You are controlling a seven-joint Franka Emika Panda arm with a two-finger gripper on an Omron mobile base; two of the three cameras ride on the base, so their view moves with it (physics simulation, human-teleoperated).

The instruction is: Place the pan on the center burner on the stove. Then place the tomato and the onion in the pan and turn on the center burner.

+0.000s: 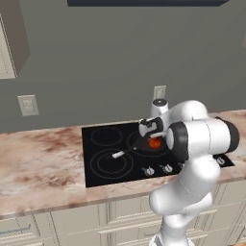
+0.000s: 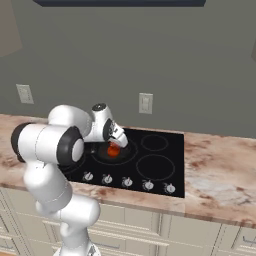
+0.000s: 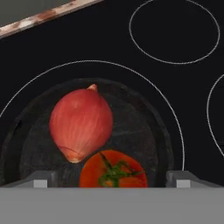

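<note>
Tomato [image 3: 113,169], one, sits closest under my hand, touching the one onion [image 3: 81,124] at its 11 o'clock. Both lie inside the one pan [image 3: 144,131], which rests within a burner ring on the stove [image 3: 109,39]. My gripper [image 3: 112,178] hangs just over them, jaws released wide, grasping nothing, one fingertip either side of the tomato. From the left base view, pan handle [image 1: 121,153] points to 8 o'clock. Five knobs [image 2: 127,182] line the stove's front edge. Marbled bench [image 1: 38,163] carries the stove.

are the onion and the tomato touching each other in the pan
Touching. In the hand view the onion meets the top of the tomato, no pan floor showing between them.
</note>
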